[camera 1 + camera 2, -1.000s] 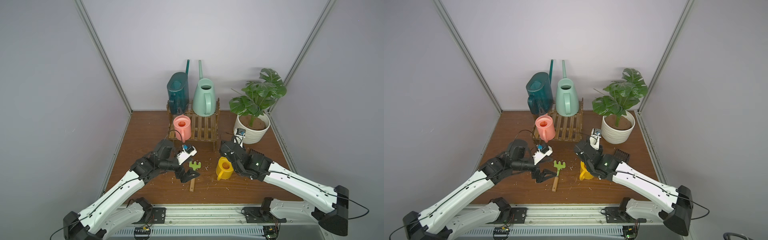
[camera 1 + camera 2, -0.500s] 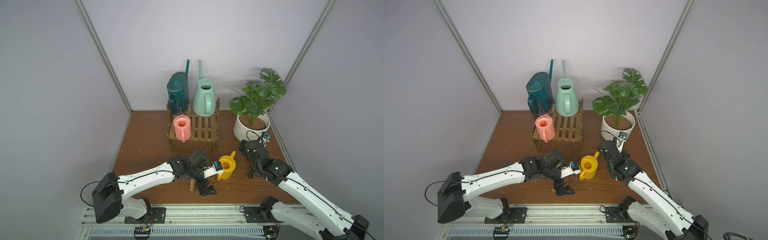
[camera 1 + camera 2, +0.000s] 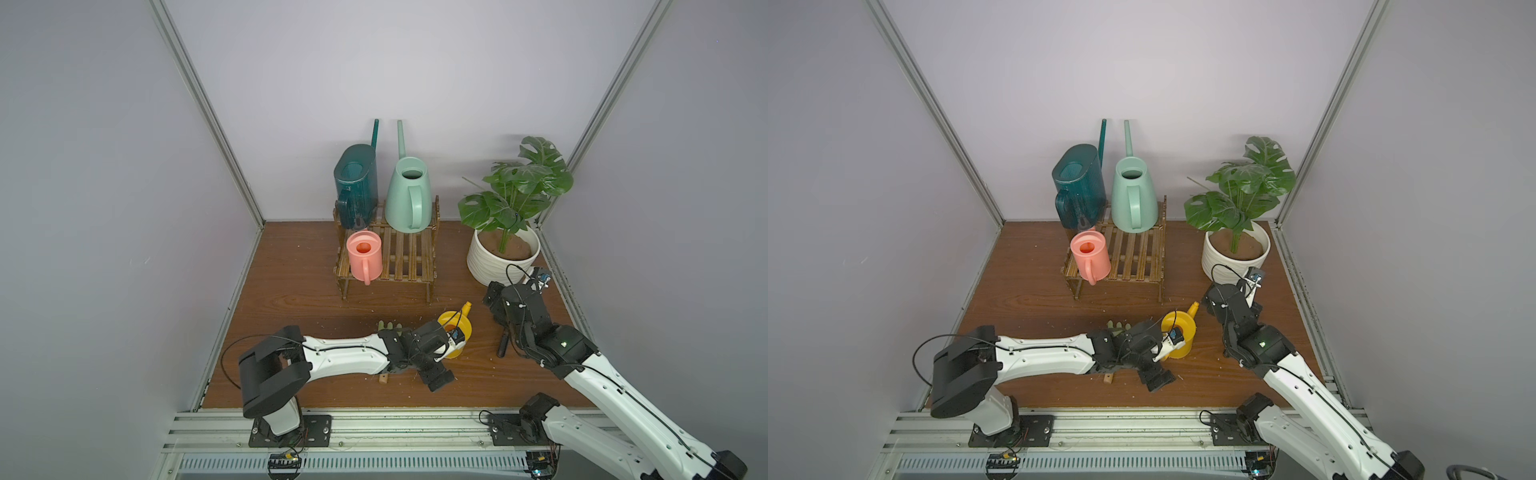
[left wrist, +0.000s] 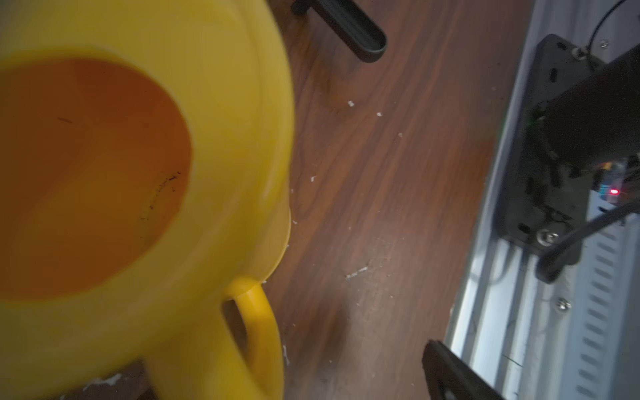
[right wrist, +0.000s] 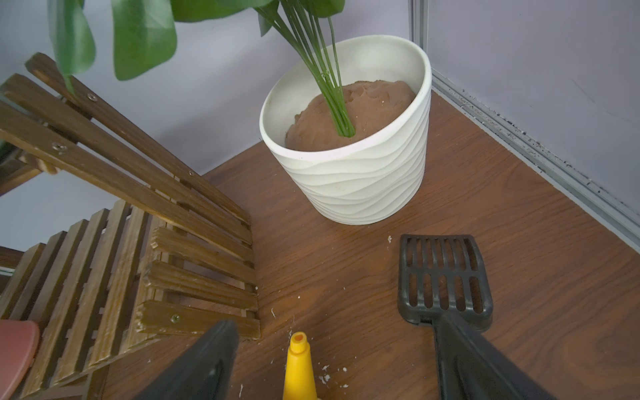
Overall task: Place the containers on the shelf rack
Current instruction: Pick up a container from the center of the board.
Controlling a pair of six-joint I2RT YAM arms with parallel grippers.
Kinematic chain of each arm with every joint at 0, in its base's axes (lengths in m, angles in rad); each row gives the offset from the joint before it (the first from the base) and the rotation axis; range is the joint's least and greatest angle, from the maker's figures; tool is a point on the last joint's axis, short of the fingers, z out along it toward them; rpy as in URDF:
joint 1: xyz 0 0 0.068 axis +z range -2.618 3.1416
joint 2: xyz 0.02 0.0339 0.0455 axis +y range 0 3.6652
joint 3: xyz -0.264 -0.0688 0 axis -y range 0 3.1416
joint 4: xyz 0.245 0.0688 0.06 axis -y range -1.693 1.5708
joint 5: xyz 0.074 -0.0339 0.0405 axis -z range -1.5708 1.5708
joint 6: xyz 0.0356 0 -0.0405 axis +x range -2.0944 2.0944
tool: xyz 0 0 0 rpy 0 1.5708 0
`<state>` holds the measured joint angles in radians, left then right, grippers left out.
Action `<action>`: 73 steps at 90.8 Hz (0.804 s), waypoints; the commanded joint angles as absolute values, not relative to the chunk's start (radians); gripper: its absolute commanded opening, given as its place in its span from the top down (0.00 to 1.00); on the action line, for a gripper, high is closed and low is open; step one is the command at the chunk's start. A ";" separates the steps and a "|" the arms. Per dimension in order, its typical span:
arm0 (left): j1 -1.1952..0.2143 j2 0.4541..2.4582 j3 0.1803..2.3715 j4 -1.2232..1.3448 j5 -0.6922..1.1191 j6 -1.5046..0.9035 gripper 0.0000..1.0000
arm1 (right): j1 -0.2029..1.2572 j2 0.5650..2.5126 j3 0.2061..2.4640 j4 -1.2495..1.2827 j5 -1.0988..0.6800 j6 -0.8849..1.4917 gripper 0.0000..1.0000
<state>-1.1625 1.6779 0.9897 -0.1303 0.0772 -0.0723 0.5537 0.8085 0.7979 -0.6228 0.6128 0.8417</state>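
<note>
Three are seen set on the shelf rack [image 3: 409, 253] (teal can [image 3: 356, 187], mint can [image 3: 407, 195], pink can [image 3: 365, 255]); the yellow can [image 3: 455, 332] is left on the table [image 3: 291, 299], ungripped, with the left gripper [image 4: 403, 199] and right gripper [image 5: 334, 325] both spread apart

white ribbed plant pot [image 3: 496, 272], black slotted scoop [image 5: 445, 277], green rake [image 3: 389, 326]

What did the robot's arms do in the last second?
The right gripper moved to the right near the plant pot, jaws open. The left gripper swung across from the rake to the yellow can, open, not gripping it. The yellow can stayed on the table; the pink can, teal can and mint can stayed on the rack.
</note>
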 commanded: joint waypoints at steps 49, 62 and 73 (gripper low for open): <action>-1.153 1.662 0.927 0.111 -0.087 0.043 0.54 | 0.547 0.765 0.789 -0.681 0.576 0.875 0.09; -1.145 1.638 0.861 0.209 -0.058 0.056 0.58 | 0.548 0.777 0.800 -0.699 0.557 0.883 0.10; -1.145 1.623 0.813 0.296 -0.049 0.062 0.63 | 0.548 0.790 0.819 -0.713 0.554 0.891 0.10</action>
<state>-1.1542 1.6459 0.8448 0.1741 -0.0711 0.0376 0.5495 0.7830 0.7891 -0.6834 0.5613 0.8749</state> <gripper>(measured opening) 0.390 0.899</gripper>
